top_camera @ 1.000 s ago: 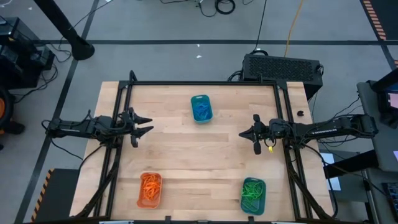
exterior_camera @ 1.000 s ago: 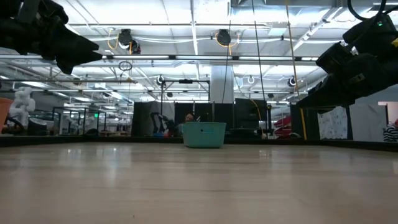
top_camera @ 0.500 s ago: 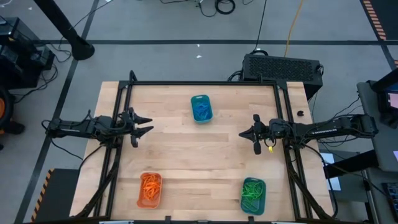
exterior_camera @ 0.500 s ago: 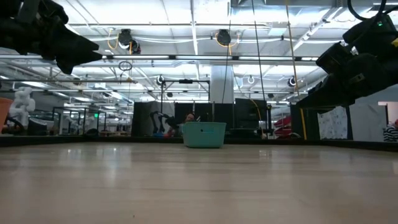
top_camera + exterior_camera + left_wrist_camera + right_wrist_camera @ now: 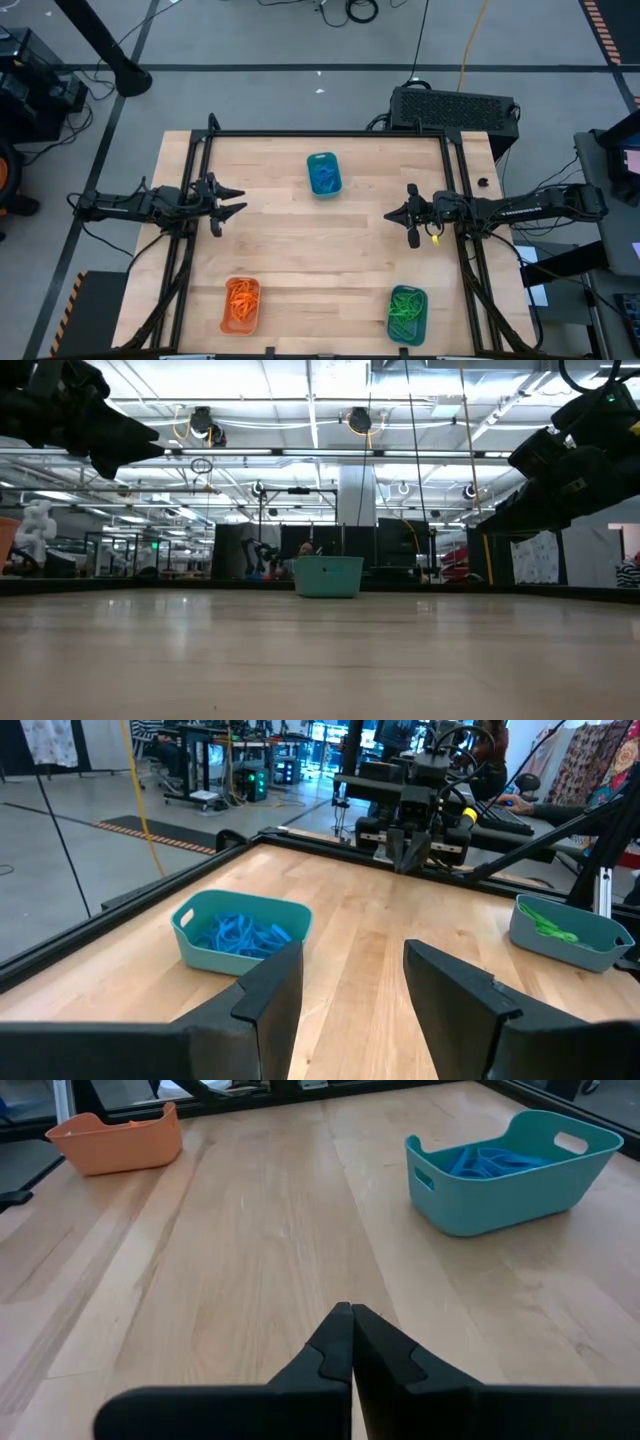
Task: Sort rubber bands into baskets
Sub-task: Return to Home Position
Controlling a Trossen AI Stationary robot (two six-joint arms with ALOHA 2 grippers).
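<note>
Wooden table [image 5: 300, 245], all sorted: blue rubber bands [image 5: 324, 177] fill the far basket [image 5: 322, 157], orange bands [image 5: 241, 298] and green bands [image 5: 405, 304] the near two. Left gripper [image 5: 242, 201] hovers, fingers spread; right gripper [image 5: 389, 216] hovers opposite, fingers pressed together.

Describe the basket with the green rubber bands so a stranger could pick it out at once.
Seen from above, go to the lower right corner of the wooden table. The teal basket there holds green rubber bands. The other teal basket, at the table's far middle, holds blue bands, and the orange basket holds orange bands.
</note>
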